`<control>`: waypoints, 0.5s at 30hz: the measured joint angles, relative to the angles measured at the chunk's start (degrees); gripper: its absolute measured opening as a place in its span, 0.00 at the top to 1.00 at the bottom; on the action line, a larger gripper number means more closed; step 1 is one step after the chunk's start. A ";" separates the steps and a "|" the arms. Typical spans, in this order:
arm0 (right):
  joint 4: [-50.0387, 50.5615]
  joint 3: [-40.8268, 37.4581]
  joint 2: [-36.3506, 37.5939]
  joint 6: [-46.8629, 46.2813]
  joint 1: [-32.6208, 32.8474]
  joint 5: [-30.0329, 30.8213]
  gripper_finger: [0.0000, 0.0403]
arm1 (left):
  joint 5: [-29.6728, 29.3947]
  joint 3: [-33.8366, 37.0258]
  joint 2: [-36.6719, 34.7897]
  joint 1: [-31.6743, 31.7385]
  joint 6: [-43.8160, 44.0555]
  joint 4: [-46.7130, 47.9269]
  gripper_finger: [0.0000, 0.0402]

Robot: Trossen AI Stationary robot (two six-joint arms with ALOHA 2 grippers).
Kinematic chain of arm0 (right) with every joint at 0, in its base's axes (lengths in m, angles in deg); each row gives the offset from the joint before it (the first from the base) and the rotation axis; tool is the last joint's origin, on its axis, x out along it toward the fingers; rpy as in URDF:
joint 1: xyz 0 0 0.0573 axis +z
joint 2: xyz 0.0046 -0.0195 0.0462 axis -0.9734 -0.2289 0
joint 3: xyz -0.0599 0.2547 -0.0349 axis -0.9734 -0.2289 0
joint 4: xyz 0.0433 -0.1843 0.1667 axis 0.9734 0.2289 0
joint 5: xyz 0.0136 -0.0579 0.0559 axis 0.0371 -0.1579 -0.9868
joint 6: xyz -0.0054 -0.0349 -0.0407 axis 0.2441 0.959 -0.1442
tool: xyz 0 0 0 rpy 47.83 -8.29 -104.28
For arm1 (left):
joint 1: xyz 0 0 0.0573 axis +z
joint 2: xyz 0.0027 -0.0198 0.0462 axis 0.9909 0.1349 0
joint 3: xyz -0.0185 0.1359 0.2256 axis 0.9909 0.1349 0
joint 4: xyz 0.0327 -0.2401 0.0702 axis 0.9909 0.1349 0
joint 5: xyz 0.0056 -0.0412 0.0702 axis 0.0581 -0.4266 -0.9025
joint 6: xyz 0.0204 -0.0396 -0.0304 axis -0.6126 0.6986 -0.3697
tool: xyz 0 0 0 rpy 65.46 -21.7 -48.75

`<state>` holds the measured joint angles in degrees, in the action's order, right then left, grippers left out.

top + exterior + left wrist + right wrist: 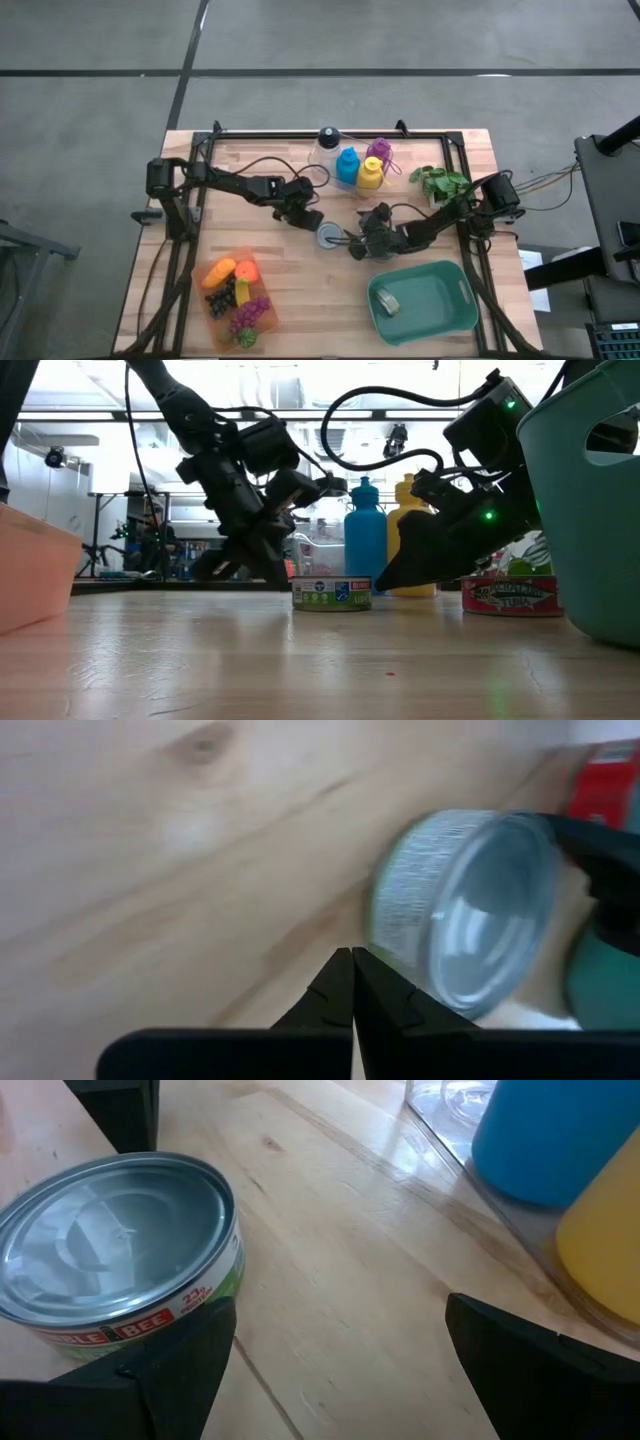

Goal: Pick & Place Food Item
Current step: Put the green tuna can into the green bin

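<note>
A wooden table (pixel 260 245) is seen from above, with two dark robot arms reaching toward its middle. A small round tin can (pixel 329 235) with a silver lid stands upright on the bare wood near the centre, held by nothing. The right gripper (pixel 357 243) is set low just beside the can, its fingers spread wide apart; in the right wrist view the can (pixel 120 1255) sits to one side of the open gap rather than squarely between the fingers. The left gripper (pixel 309 217) hovers just on the can's other side with its fingers pressed together and nothing held. A green tub (pixel 461 312) with one item already inside stands near the table's front right corner, close to the right arm. Blue and yellow bottles (pixel 358 170) stand behind the can, and a tray of toy fruit (pixel 238 293) lies at the front left. The step in hand appears to be the approach before the pick. The next move would call for the open fingers to be lined up around the can, closed on it, and the can then to be lifted, probably toward the tub.
</note>
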<state>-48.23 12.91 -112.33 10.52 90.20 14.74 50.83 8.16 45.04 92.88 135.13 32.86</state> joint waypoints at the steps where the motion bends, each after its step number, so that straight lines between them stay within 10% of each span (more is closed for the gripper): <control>1: 0.03 0.04 0.00 0.00 0.00 -0.03 0.11 | 0.80 0.00 0.00 0.00 0.04 -0.78 1.00; 15: 0.07 -0.02 0.05 0.37 0.00 -0.78 0.11 | 2.10 0.00 0.00 -0.02 0.06 -3.99 1.00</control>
<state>-48.16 12.89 -112.29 10.89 90.20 13.96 52.93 8.16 45.04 92.86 135.19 28.87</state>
